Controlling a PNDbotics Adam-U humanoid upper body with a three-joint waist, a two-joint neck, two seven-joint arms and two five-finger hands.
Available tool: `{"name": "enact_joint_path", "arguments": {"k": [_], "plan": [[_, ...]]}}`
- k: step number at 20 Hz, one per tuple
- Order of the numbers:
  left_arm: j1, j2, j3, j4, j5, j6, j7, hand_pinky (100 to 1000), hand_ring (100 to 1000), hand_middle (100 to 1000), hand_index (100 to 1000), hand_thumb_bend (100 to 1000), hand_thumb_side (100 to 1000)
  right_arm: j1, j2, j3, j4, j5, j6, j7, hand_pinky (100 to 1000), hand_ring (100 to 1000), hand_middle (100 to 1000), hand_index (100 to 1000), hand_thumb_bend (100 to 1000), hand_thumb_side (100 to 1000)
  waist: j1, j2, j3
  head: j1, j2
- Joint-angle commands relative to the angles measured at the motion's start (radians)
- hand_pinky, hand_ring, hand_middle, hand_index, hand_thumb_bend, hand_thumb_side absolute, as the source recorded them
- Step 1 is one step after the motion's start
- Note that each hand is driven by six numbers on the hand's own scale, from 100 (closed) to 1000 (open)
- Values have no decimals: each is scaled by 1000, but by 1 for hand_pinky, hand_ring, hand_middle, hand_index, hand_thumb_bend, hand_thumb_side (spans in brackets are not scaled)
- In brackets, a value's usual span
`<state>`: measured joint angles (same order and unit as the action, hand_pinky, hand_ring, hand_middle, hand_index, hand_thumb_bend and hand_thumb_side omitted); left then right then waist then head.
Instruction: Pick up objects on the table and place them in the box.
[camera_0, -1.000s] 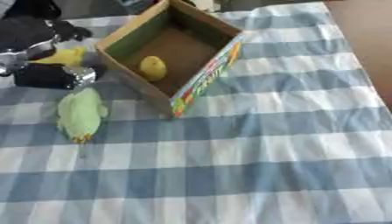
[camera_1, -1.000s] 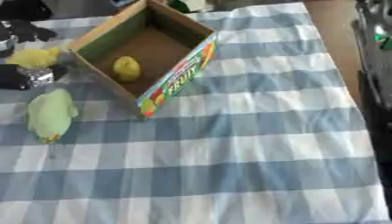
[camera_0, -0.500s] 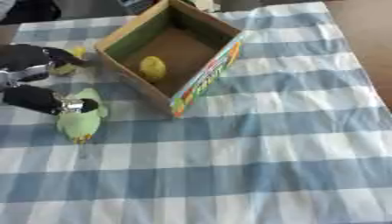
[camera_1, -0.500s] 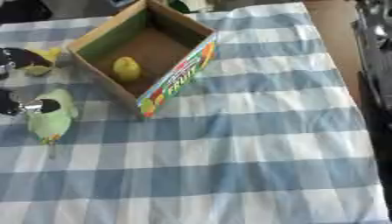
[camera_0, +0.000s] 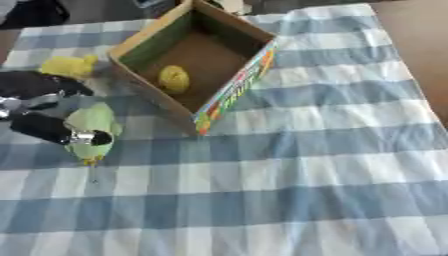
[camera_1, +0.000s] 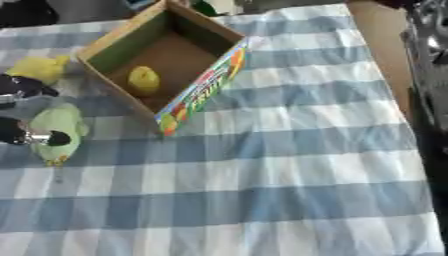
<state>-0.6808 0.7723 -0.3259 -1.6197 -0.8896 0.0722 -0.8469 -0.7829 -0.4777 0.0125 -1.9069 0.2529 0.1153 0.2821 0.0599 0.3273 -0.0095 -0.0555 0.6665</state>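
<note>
Left hand (camera_0: 44, 107), fingers spread around but not closed on the green toy (camera_0: 94, 131) at the box's (camera_0: 229, 95) eight o'clock, looks mid-grasp; next it must close and lift boxward.

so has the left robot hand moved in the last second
Yes. The left robot hand has come down from beside the box corner and the yellow toy onto the green toy.

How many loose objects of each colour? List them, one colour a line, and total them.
Yellow: 2, an object inside the box and an object on the cloth.
Light green: 1, the toy at the left hand.
Total: 3
</note>
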Motion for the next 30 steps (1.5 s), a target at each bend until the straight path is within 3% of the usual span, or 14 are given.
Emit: {"name": "enact_joint_path", "arguments": {"k": [1, 8, 14, 18, 19, 23, 27, 30], "plan": [[-15, 9, -4, 31, -42, 0, 12, 813, 950, 936, 1000, 739, 1000, -12, -7, -10, -22, -1, 0, 6, 857, 870, 610, 891, 454, 769, -2, -16, -2, 5, -12], [-18, -9, -20, 86, -121, -29, 27, 799, 941, 928, 1000, 756, 1000, -11, -3, -13, -25, -2, 1, 13, 856, 862, 599, 883, 461, 770, -3, -6, -8, 8, -17], [-19, -21, -27, 105, -131, -36, 35, 784, 913, 892, 1000, 702, 999, -8, 2, -15, -27, -2, 3, 15, 856, 859, 595, 883, 465, 773, -4, -2, -10, 9, -20], [-19, -29, -27, 107, -132, -33, 50, 736, 859, 825, 991, 513, 874, -4, 4, -19, -29, -3, 5, 15, 856, 858, 593, 881, 461, 775, -5, 1, -11, 9, -20], [-19, -30, -26, 104, -128, -30, 56, 712, 834, 794, 969, 413, 784, -4, 4, -20, -29, -4, 6, 15, 857, 858, 593, 881, 460, 776, -5, 1, -11, 8, -20], [-19, -37, -20, 82, -109, -7, 81, 620, 758, 734, 929, 243, 651, 0, 7, -22, -31, -3, 8, 14, 857, 857, 591, 879, 459, 778, -6, 1, -11, 7, -21], [-19, -38, -11, 45, -88, 22, 100, 508, 650, 681, 898, 103, 478, 4, 7, -24, -31, -1, 9, 13, 857, 856, 590, 878, 457, 779, -7, 1, -12, 5, -21], [-18, -35, -2, 15, -77, 43, 106, 481, 624, 660, 886, 100, 394, 5, 7, -25, -31, 0, 9, 12, 857, 856, 590, 877, 457, 779, -8, 1, -11, 3, -23]]}}
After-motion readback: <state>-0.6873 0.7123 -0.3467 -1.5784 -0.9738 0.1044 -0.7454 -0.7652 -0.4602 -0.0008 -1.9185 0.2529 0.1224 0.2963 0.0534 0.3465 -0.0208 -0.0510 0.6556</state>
